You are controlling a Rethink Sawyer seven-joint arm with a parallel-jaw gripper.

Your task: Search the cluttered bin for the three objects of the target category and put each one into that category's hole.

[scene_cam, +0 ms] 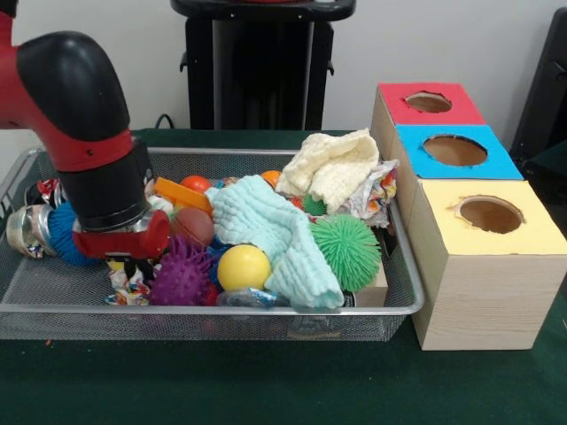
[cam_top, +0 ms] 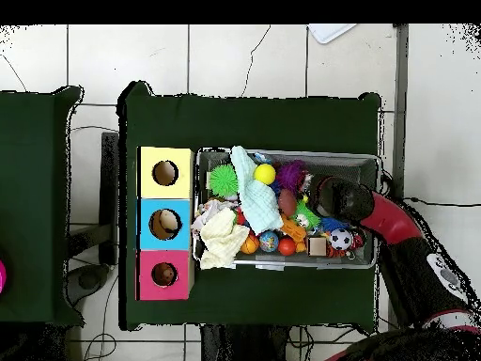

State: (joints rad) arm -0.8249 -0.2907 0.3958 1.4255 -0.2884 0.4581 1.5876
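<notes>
The wire mesh bin (scene_cam: 221, 310) lies on the green table, full of toys, balls and cloths; it also shows in the overhead view (cam_top: 282, 153). My gripper (scene_cam: 128, 266) is down in the bin's left part, among a purple spiky ball (scene_cam: 180, 274), a brown ball (scene_cam: 193, 226) and a blue spiky ball (scene_cam: 62, 235). Clutter hides its tips. In the overhead view the gripper (cam_top: 324, 199) is in the bin's right part. The red-ringed hole (scene_cam: 429, 102) tops the farthest wooden box, at the right of the bin. It sits lowest of the three in the overhead view (cam_top: 164, 274).
A blue-ringed hole (scene_cam: 454, 150) and a yellow-ringed hole (scene_cam: 490, 214) top the boxes beside the red one. The bin also holds a yellow ball (scene_cam: 243, 266), a green spiky ball (scene_cam: 345, 250), a mint cloth (scene_cam: 266, 226), a cream cloth (scene_cam: 332, 168) and a crushed can (scene_cam: 27, 230).
</notes>
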